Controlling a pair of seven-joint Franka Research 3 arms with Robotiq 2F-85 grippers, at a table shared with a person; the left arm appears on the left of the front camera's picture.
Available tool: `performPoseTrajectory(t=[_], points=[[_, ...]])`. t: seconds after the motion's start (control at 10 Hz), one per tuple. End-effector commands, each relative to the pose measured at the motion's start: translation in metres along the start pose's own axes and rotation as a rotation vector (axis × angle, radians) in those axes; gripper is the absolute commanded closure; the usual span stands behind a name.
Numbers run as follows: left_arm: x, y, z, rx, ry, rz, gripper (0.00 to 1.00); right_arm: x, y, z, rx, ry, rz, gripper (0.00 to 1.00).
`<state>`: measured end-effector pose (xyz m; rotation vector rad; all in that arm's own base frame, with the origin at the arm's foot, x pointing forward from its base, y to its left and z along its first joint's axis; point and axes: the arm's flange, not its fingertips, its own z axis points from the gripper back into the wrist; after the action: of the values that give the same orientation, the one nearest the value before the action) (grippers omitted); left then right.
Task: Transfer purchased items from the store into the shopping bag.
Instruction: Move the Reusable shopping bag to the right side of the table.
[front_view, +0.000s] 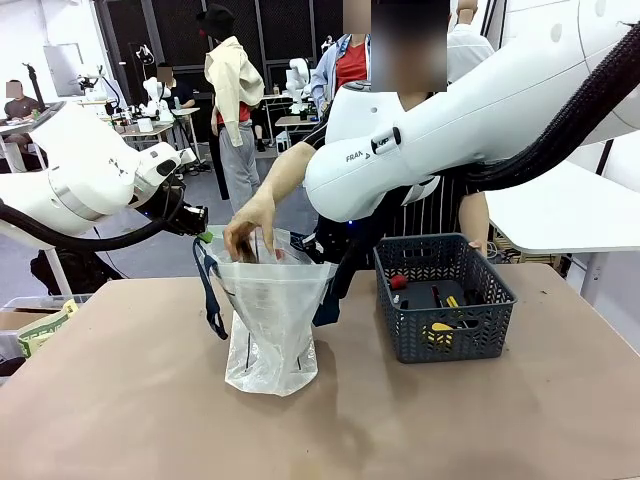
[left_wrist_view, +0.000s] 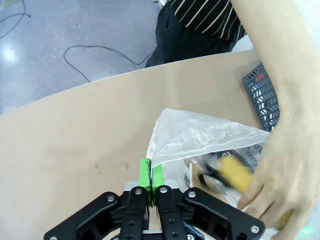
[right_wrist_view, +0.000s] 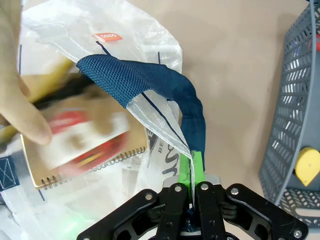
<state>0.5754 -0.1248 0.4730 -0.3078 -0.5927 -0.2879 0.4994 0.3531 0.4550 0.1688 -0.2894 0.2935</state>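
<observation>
Counter (front_view: 120, 400) of tan board carries the bag (front_view: 272, 330), standing near the middle, and the basket (front_view: 450, 335) to its right, apart from it. The robot's left hand (left_wrist_view: 151, 172) is clenched on the bag's left rim, its green pads pinching the thin plastic. The right hand (right_wrist_view: 192, 167) is clenched on the opposite rim, where the navy strap (right_wrist_view: 150, 80) joins, and the mouth stands open between them. Into that mouth reaches the person's hand (front_view: 248, 232), with its thumb over a tan spiral notebook (right_wrist_view: 75, 150) inside the bag and its fingers around a yellow thing (left_wrist_view: 235, 172) (too blurred to tell what it is). In the basket lie a red item (front_view: 398, 282) and a yellow-and-dark item (front_view: 440, 330).
</observation>
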Motion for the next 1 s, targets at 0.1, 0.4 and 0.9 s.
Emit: performPoseTrajectory(t=[0.1,0.4,0.9], points=[[-0.0024,0.0021,0.0047,0.0,-0.006,0.011,1.0,-0.0031,-0.0036,0.0013,0.001,0.003,-0.01,1.0],[-0.0024,0.0021,0.0047,0.0,-0.006,0.011,1.0,-0.0031,-0.0036,0.0013,0.001,0.003,-0.01,1.0],[-0.0024,0.0021,0.0047,0.0,-0.006,0.011,1.0,-0.0031,-0.0036,0.0013,0.001,0.003,-0.01,1.0]])
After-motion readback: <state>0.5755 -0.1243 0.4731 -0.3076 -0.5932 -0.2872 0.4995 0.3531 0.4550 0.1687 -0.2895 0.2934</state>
